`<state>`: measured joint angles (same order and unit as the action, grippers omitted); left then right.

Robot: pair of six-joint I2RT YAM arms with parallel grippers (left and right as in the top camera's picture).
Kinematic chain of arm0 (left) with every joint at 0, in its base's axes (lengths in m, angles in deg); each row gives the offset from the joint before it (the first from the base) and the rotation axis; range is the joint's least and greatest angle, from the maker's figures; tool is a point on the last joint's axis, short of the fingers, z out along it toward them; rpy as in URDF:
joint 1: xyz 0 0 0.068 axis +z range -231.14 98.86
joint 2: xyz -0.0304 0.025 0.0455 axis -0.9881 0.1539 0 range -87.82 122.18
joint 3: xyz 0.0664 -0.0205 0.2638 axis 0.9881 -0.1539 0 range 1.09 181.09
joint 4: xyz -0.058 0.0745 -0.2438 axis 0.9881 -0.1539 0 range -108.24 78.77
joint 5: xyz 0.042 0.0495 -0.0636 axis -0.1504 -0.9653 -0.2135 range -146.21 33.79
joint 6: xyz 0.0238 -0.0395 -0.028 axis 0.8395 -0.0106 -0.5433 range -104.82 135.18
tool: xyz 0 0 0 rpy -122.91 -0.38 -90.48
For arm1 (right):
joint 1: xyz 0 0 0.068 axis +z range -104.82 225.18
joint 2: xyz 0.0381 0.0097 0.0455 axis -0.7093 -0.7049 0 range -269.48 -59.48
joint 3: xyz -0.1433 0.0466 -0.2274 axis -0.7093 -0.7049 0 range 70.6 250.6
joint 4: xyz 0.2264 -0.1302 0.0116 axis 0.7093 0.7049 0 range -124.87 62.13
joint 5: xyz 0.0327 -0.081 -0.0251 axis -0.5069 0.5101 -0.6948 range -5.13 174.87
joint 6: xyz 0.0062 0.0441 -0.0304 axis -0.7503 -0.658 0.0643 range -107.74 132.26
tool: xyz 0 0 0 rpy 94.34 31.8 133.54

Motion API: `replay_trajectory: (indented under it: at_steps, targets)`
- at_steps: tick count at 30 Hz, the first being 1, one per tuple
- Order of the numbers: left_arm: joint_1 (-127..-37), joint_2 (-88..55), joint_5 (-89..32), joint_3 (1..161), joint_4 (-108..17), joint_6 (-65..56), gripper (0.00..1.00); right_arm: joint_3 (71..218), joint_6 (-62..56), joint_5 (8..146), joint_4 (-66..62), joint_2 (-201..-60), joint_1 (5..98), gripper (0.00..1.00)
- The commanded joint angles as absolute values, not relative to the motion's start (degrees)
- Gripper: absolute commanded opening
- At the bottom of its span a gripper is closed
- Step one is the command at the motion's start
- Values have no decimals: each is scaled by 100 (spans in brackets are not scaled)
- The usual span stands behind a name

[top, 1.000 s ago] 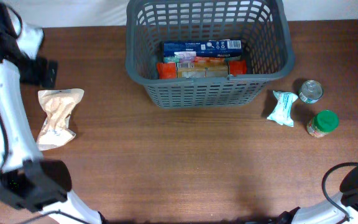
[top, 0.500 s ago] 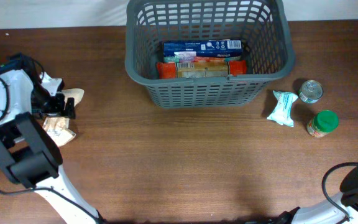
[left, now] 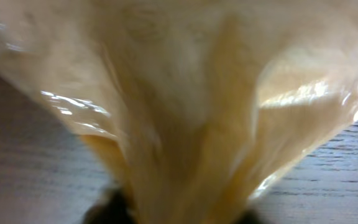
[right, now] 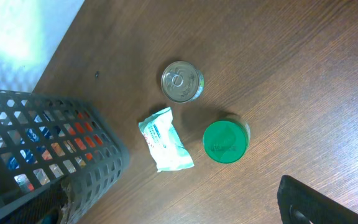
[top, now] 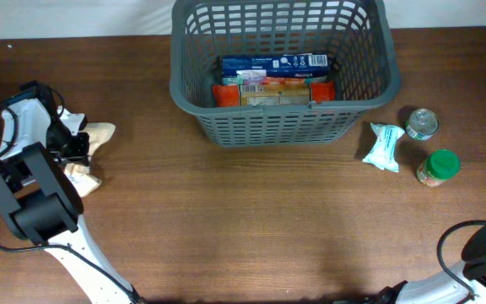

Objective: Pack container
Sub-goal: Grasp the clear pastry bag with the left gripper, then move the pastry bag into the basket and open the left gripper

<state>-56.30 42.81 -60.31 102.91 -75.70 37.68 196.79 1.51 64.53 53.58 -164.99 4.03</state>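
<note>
Your left gripper (top: pixel 74 145) pinches the pouch (top: pixel 99 133), the container (top: pixel 281 127) well apart to its far right; your right fingers (right: pixel 319 200) are wide open.

Soft, even light from above fills the overhead view, which is sharp throughout; the container (top: pixel 281 127) lays only a faint shadow on the table (top: pixel 251 219). Hard against the left pincer (left: pixel 179 214) the pale pouch (left: pixel 185 106) fills the wrist view, blurred and out of focus, with glare streaks on its film to either side; wood grain to the pincer's right is crisper. Far ahead and left of the right pincer (right: pixel 319 199) a white patch is blown out; the pincer itself is a dark blur.
</note>
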Motion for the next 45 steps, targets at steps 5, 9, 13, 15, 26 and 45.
replay_trajectory:
  at_steps: [5,9,13,15,26,45]
  targets:
    - [-5624,4556,-5786,10844,-8318,3493,2,19648,123,6407,5360,-16495,430,99]
    - [-5663,4556,-5636,12387,-9437,3371,2,19648,123,6407,5360,-16495,430,99]
    - [-5753,4556,-5179,14129,-9999,3270,2,19648,123,6407,5360,-16495,430,99]
    - [-5853,4556,-4831,15123,-10147,3255,2,19648,123,6407,5360,-16495,430,99]
    - [-7692,3997,-3605,18065,-8799,5292,2,19648,123,6407,5360,-16495,430,99]
    - [-10931,4399,-4720,15622,-7828,8289,2,19648,123,6407,5360,-16495,430,99]
